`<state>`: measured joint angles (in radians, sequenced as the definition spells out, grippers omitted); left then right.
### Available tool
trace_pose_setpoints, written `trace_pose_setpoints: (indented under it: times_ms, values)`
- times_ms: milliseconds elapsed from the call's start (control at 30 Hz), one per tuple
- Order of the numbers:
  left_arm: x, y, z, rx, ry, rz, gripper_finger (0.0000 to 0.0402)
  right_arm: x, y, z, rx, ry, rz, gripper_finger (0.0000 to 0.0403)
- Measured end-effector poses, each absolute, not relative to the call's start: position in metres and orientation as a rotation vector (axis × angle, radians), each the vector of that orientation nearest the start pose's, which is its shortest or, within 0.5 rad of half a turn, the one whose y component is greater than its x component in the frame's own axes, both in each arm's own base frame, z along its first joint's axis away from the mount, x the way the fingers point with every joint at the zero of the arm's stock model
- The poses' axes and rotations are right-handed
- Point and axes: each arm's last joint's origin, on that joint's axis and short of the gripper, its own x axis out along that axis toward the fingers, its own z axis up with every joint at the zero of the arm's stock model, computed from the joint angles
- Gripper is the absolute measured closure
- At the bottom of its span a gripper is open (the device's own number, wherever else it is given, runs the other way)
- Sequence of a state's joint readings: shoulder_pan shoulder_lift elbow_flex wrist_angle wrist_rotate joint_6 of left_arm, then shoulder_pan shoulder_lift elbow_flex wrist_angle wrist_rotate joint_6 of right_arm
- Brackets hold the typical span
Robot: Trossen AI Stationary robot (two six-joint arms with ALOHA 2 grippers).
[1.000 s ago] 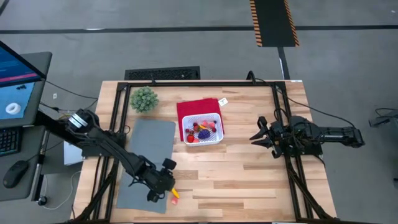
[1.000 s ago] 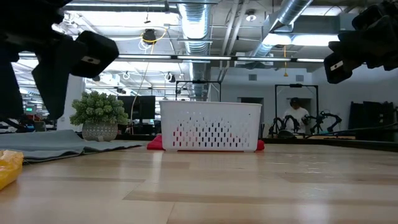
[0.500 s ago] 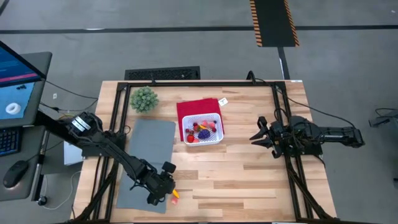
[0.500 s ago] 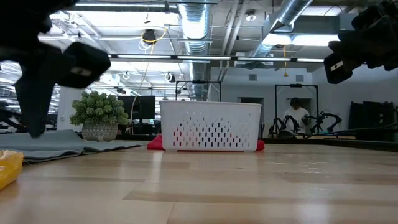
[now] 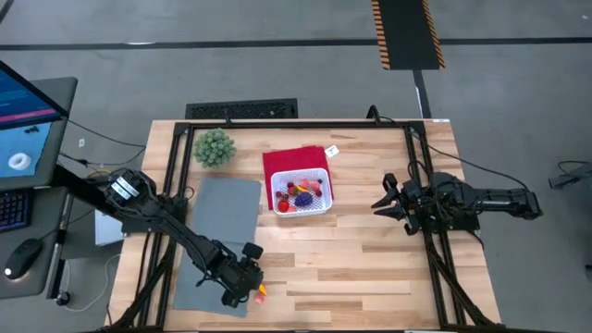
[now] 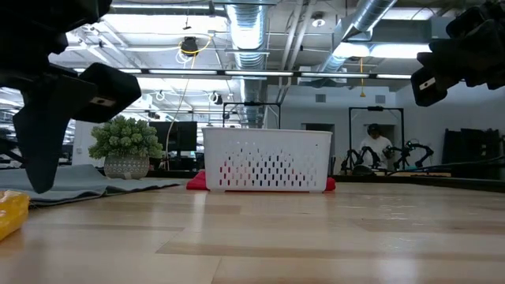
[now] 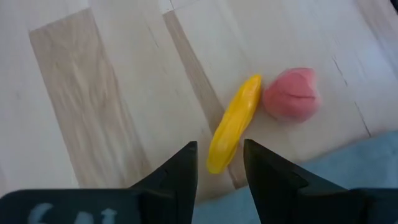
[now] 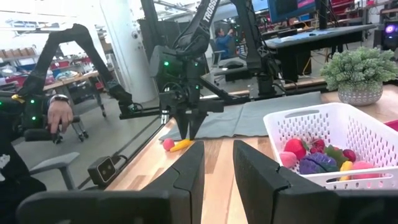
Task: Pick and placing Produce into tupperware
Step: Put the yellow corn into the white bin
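A yellow banana-shaped piece of produce [image 7: 235, 121] and a pink piece [image 7: 291, 94] lie side by side on the wood near the table's near edge, a little left of the middle, by the grey mat's edge. My left gripper [image 7: 221, 152] hangs open just over them, pointing steeply down. Its fingers stand on either side of the yellow piece's near end; I cannot tell whether they touch it. The white latticed tupperware [image 5: 302, 192] sits at mid-table with its far part on a red cloth, and holds several red, pink, purple and yellow pieces [image 8: 317, 158]. My right gripper [image 5: 377, 205] waits open and level at the right.
A grey mat [image 5: 217, 240] covers the table's left part. A green bushy plant in a pot [image 5: 214, 146] stands at the far left. The red cloth [image 5: 294, 159] lies flat under the tupperware. Bare wood stretches between the tupperware and the near edge. A person sits in the room behind.
My left gripper has sunk a little and shifted slightly toward the table's near edge, closing in over the yellow piece. The produce and the tupperware have stayed where they were.
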<state>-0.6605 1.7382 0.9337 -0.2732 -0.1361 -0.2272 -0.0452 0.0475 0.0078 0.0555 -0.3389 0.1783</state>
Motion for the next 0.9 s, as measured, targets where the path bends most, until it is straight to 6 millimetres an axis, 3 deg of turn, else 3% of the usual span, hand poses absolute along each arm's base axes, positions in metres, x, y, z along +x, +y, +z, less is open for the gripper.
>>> trace_pose_setpoints:
  times_ms: [433,733,900]
  values:
    - [0.2612,-0.198,0.1366,0.197,1.023,-0.33,0.0286,0.0989,0.0052,0.1678,0.18,0.012,0.294,0.0296]
    - [0.2608,-0.1958,0.1372,0.172,1.038,-0.307,0.0386,0.0996,0.0051,0.1669,0.184,0.022,0.293,0.0296]
    - [0.2622,-0.1952,0.1414,0.175,1.005,-0.29,0.0387,0.0996,0.0051,0.1668,0.184,0.023,0.293,0.0296]
